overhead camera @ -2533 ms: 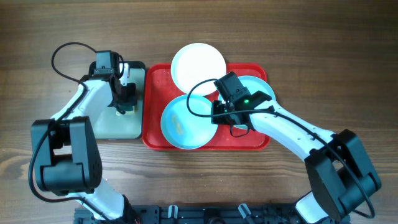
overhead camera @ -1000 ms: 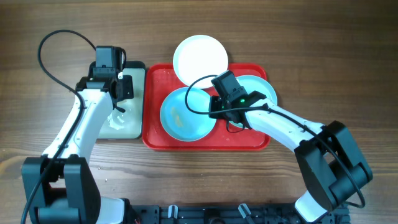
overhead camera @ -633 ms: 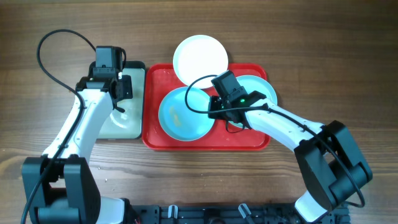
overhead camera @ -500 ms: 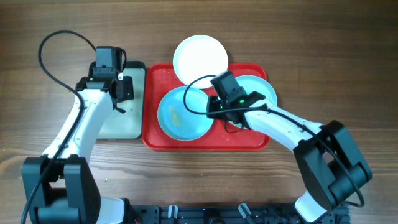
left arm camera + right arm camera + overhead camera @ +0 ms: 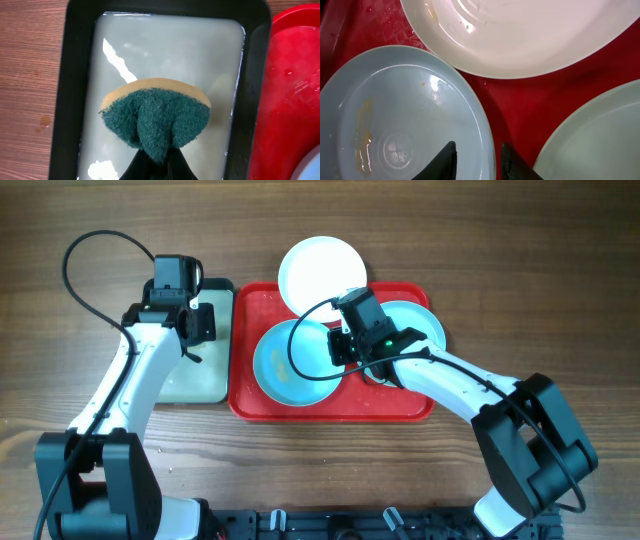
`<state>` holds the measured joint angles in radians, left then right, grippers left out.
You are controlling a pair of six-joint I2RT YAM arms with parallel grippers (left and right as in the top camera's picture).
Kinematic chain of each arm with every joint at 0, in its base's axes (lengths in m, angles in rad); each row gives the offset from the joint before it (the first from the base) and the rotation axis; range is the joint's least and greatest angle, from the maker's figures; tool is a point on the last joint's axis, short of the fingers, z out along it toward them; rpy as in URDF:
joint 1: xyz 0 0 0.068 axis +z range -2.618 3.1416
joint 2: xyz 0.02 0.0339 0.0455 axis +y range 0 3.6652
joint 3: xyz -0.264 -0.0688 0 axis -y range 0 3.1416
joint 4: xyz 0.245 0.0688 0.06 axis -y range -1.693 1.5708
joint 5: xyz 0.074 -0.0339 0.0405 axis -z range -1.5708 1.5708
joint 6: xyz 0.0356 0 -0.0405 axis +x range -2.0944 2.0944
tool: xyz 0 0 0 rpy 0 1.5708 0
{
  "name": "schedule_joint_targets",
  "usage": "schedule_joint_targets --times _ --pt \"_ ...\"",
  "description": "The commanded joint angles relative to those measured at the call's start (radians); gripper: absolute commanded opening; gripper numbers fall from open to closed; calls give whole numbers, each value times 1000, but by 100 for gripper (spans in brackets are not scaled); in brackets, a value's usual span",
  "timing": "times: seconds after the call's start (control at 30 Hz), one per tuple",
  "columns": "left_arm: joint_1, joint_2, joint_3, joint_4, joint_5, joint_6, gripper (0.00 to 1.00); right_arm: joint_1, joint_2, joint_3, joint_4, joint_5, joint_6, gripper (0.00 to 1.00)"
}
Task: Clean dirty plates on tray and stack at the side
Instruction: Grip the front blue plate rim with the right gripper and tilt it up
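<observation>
Table is bare wood and carries everything. The red tray sits at centre with all three plates still on it, so my read is nothing is cleaned or stacked yet. The black-rimmed tray lies just beside the red tray on its left and holds a shallow film of liquid, probably there to wet the scrubber. The white plate overhangs the red tray's far rim. One aqua plate lies front-left with an orange smear on it, and the second aqua plate lies right, partly under my right arm. The smeared plate looks like the first target. The sponge, green scouring face up and tan backing behind, is folded where it is pinched, and it hangs over the liquid tray. The left gripper is clamped tight on the sponge, parked ready to scrub. The right gripper is partly open, one finger over the smeared plate's inside and one over the red tray, with the rim between them. It is placed to pin the plate, but I can't confirm a pinch.
</observation>
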<state>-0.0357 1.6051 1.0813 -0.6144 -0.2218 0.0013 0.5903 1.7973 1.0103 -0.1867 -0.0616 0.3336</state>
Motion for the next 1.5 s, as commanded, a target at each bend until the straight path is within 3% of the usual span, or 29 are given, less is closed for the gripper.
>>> schedule_joint_targets --times 0.0,0.17,0.3,0.57,0.67,0.9,1.07,1.33,1.47 --pt "-1 -17 -3 1 24 -13 4 6 38 -3 -5 17 -16 29" --pt "-1 -17 -5 1 24 -13 4 6 60 -3 3 10 -8 21" --pt "-1 -17 -11 2 24 -13 4 6 60 -3 -8 10 28 4" --pt "-1 -13 -24 5 24 -13 4 6 31 -3 -88 10 280 4" --pt "-1 -13 -24 9 97 -2 4 6 18 -3 -106 10 348 4" --pt "-1 -13 -24 13 120 21 4 6 18 -3 -105 10 340 4" --pt "-1 -13 -24 13 119 21 4 6 18 7 -102 36 237 4" --pt "0 -14 -24 44 0 21 4 7 -17 7 -109 73 151 4" --pt "0 -14 -24 54 52 21 4 8 -23 7 -110 69 137 4"
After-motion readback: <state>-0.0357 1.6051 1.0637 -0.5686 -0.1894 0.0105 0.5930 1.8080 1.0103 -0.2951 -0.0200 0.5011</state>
